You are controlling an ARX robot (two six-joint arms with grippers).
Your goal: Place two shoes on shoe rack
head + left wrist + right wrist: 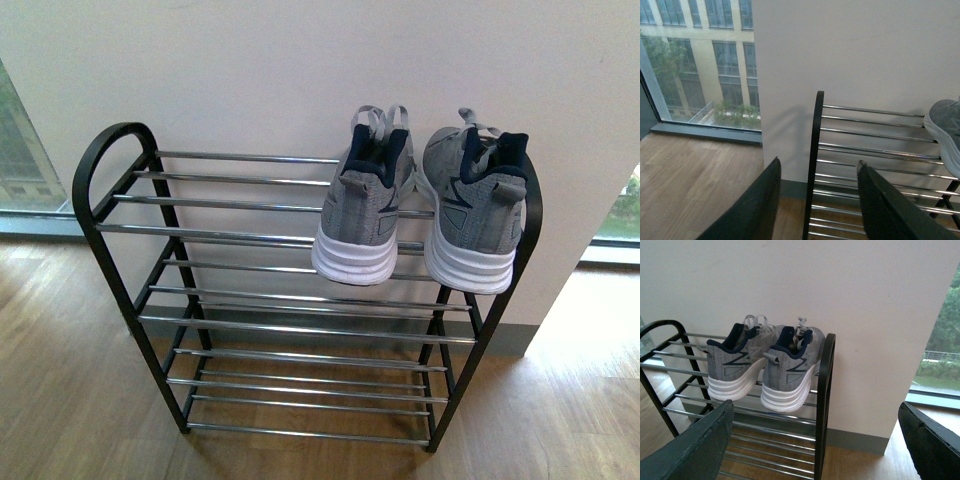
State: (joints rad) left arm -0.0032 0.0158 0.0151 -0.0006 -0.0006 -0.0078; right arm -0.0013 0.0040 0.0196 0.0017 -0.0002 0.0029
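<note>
Wood-plank floor (70,400) in warm brown fills the lower edge of the front view. It meets a plain off-white wall (250,70) finished with a grey skirting board (515,340). Windows (20,150) show at the far left and far right edges of the frame, with greenery outside.

At centre frame the shoe rack (100,200) stands on the floor against the wall. It has a black metal frame with rounded top corners and four tiers of thin, shiny silver bars. On its top tier, at the upper right of the frame, sit one shoe (362,215) and, just beside it, the other shoe (478,215) at the rack's right end. Both have their toes toward the wall and their heels toward the camera, overhanging the front bar. They have grey knit uppers, thick ribbed white soles, navy collar lining and pale laces.

The left gripper (818,162) has its dark jaws partly open and holds nothing; the rack lies beyond them. The right gripper (815,405) is spread wide and empty, facing the shoes.
</note>
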